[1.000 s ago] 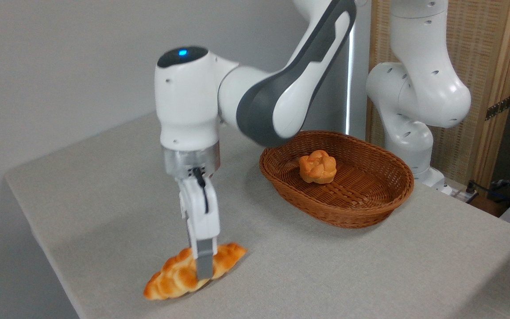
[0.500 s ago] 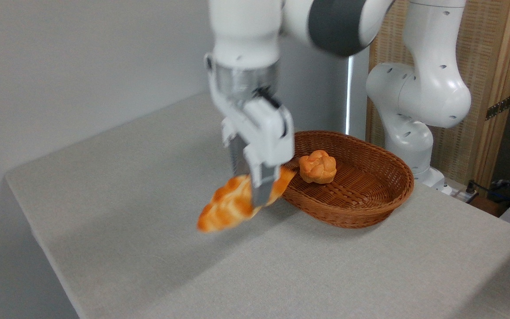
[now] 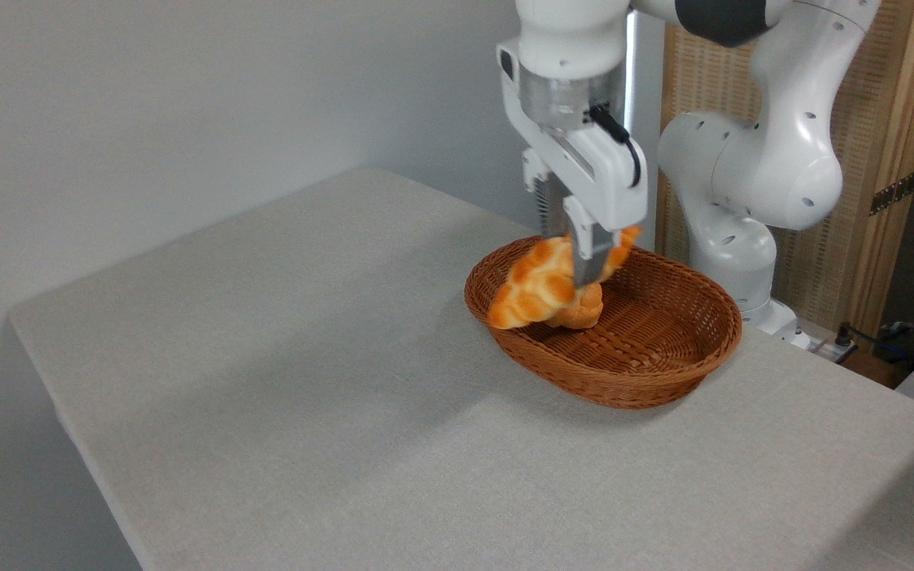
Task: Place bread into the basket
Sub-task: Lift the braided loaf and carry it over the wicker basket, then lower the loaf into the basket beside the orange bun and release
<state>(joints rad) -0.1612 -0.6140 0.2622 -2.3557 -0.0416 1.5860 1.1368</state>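
1. Gripper (image 3: 586,266) points down over the left half of the basket (image 3: 687,365), fingers clenched on the bread (image 3: 540,281).
2. Near finger (image 3: 586,258) is a grey pad crossing the loaf towards its upper right end; the far finger shows above the loaf, only its tip hidden behind it.
3. Bread is tilted: lower pointed end down-left, over or just inside the basket's left rim; upper end up-right, poking out past the finger.
4. Bread is held off the table; cannot tell if its underside touches anything in the basket.
5. Loaf is a bit blurred, but its braided ridges are visible, golden-orange.
6. Small round bun (image 3: 584,311) sits in the basket, directly behind and under the loaf, mostly hidden; only its lower right part shows.
7. Basket is oval, brown wicker, thick rim, on the right part of the table (image 3: 266,381); the right half of the inside is bare weave.
8. Table has a grey cloth-like surface; a soft shadow falls on it left of the basket.
9. Arm (image 3: 766,166): white links, wrist comes down from the top edge, base column stands behind the basket at right.
10. Black cable (image 3: 620,139) runs down the side of the gripper body.
11. Background: plain grey wall at left, wood-framed woven screen (image 3: 877,103) at right, some cables at the far right edge.
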